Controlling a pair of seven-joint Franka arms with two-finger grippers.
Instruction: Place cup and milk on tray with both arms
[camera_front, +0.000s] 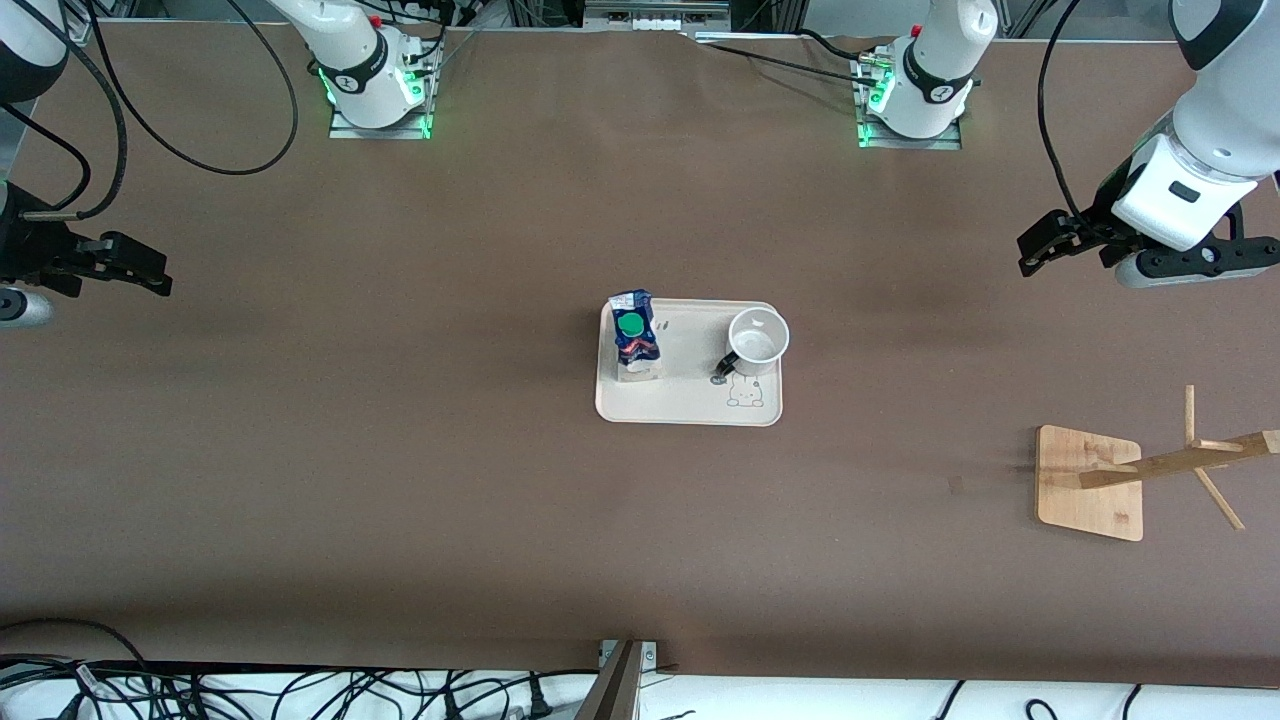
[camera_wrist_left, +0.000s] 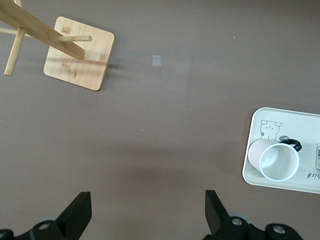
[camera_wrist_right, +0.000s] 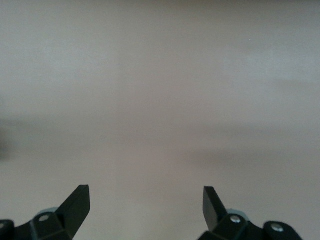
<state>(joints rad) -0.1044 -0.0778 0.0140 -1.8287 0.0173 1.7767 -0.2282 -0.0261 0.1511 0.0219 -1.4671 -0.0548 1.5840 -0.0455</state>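
The wooden mug stand lay nearest the camera, toward the left arm's end of the table. Mid-table, the tray already carried the milk upright at the right arm's end and the cup upright at the left arm's end. The left gripper and the right gripper hung over bare table well apart from the tray, fingers spread wide and empty; nothing seemed left to grasp.

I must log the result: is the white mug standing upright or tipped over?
Upright. The white mug with black loop handle stands on the cream-beige rectangular tray, its open mouth facing up, showing an empty white inside.
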